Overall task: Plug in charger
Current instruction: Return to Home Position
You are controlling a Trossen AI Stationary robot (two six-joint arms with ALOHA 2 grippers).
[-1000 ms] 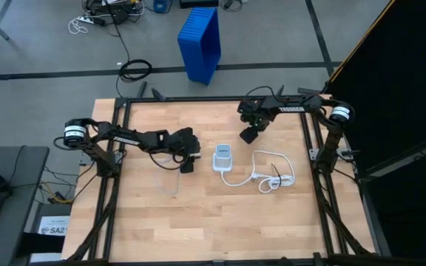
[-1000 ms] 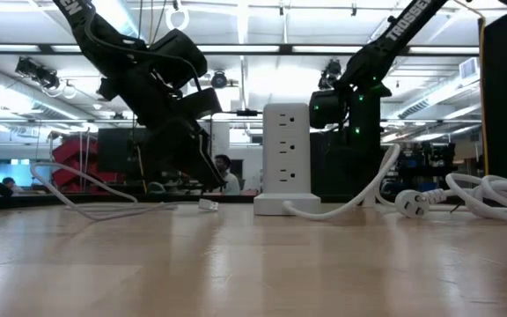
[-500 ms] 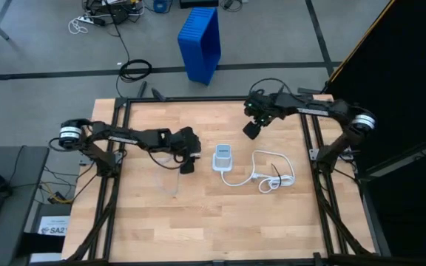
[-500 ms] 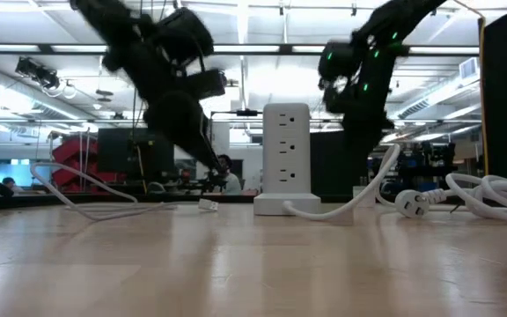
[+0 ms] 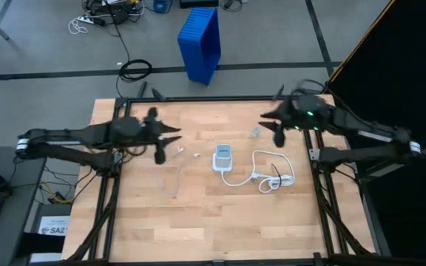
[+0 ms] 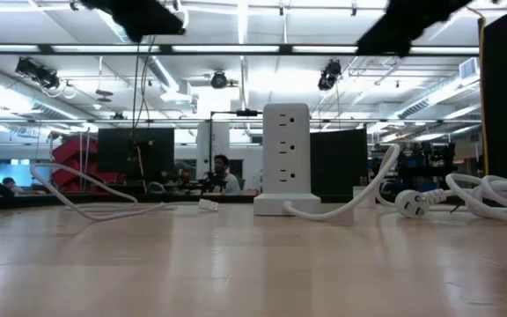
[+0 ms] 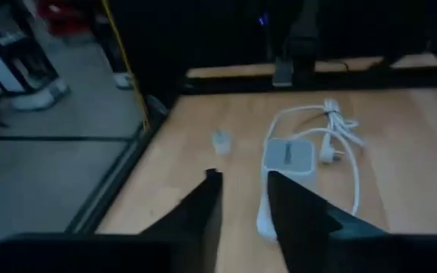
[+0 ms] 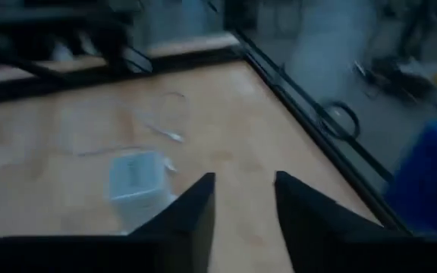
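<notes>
Pulled back and up from the middle of the desk point(image 5: 198, 222) within the last second, on both sides. With the left gripper point(image 7: 243, 179): raised over the left half, toward the far edge, pointing across to the right; fingers point(image 7: 203, 212) apart, empty. With the right gripper point(image 8: 245, 180): raised over the right half near the far edge, pointing left; fingers point(image 8: 192, 216) likewise spread and empty (in the low view, only dark shapes at the very top, well clear of the wood). Uncovered by that retreat: the charger point(image 5: 255, 133), a small pale block lying loose toward the far edge, right of centre, near the right gripper, well apart from the left, and not touching the outlet tower point(image 5: 222, 157). Closer to the centre: that white outlet tower, upright, three sockets on the face toward the near edge. From its foot, a thick white cord point(image 5: 268, 176) looping toward the right edge, its plug point(image 6: 409, 202) flat on the wood. Left of the tower: a thin white cable point(image 6: 208, 204), loose, one small end plug turned toward the tower, short of touching it. Beyond the far edge, on the floor: a blue bin point(image 5: 200, 41).
</notes>
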